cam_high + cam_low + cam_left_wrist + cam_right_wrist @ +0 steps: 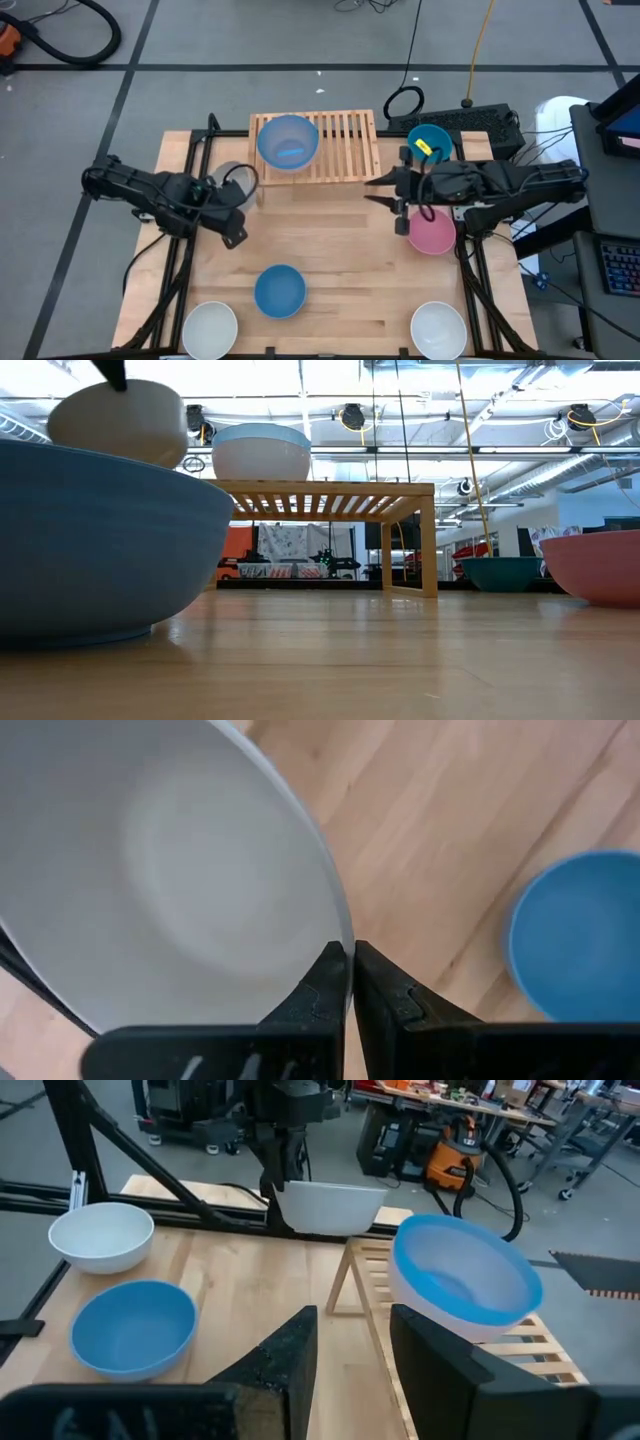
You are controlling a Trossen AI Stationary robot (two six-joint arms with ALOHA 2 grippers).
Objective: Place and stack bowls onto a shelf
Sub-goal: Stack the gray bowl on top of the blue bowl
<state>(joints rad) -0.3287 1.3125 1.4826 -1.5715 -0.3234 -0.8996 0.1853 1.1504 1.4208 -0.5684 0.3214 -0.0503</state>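
Observation:
The light-wood slatted shelf [340, 148] stands at the table's far middle, and a blue bowl [288, 140] rests upright on its left part; it also shows in the low view [260, 452]. My left gripper [222, 192] is shut on a grey-beige bowl [238, 182] left of the shelf, seen raised in the low view [117, 420]. My right gripper [385, 190] is open and empty, just in front of the shelf's right end. A teal bowl [430, 143] and a pink bowl [432, 232] sit by the right arm. My left gripper pinches the grey-beige bowl's rim [340, 925], one finger inside the bowl and one outside. The fingers come from above, on the bowl's side away from the shelf [282, 1188]. The bowl hangs open side up, lifted clear of the table at about shelf-top height.
A blue bowl [279, 290] sits at the near middle of the table, a white bowl [210, 328] at the near left corner and another white bowl [438, 328] at the near right. The shelf's right part [355, 140] is bare slats.

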